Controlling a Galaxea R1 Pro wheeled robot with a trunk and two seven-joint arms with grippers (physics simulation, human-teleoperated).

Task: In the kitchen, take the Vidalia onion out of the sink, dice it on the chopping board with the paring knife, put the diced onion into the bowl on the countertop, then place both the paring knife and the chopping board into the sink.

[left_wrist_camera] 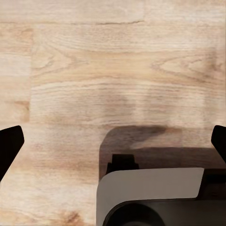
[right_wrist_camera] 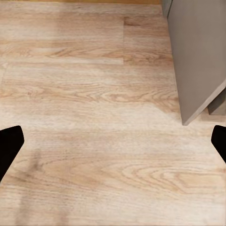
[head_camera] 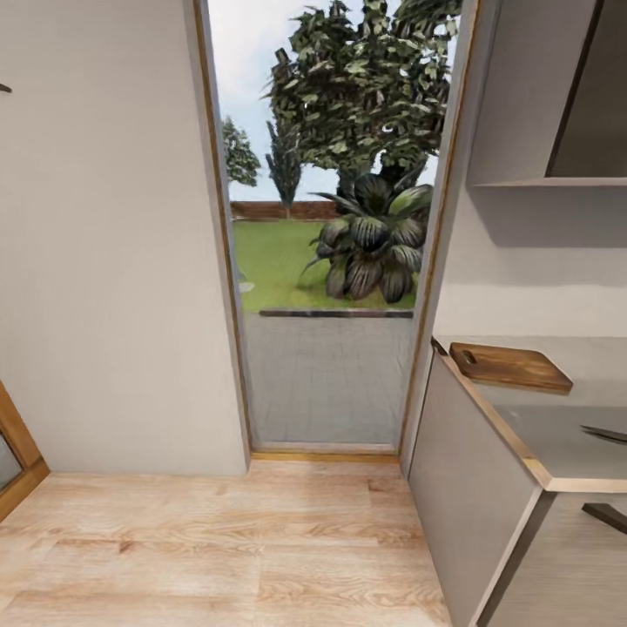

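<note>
- Your head view faces a tall glass door [head_camera: 326, 261] at 12 o'clock, with lawn and a broad-leafed plant [head_camera: 370, 248] outside.
- The surface [head_camera: 557, 444] runs along your right, from about 2 to 4 o'clock, with a thin pale front edge.
- The board [head_camera: 511, 366] lies flat on the surface at its far end, near the door frame, at about 3 o'clock.
- A dark pointed tip [head_camera: 605, 433] pokes in at the view's right edge on the surface, nearer you than the board; you cannot tell what it is.
- Your left gripper [left_wrist_camera: 113, 141] hangs wide open over the wood floor [left_wrist_camera: 94, 70], above the robot's pale base [left_wrist_camera: 150, 193].
- Your right gripper [right_wrist_camera: 113, 141] is also spread open and empty above the floor, with a grey cabinet [right_wrist_camera: 197, 56] corner close by.
</note>
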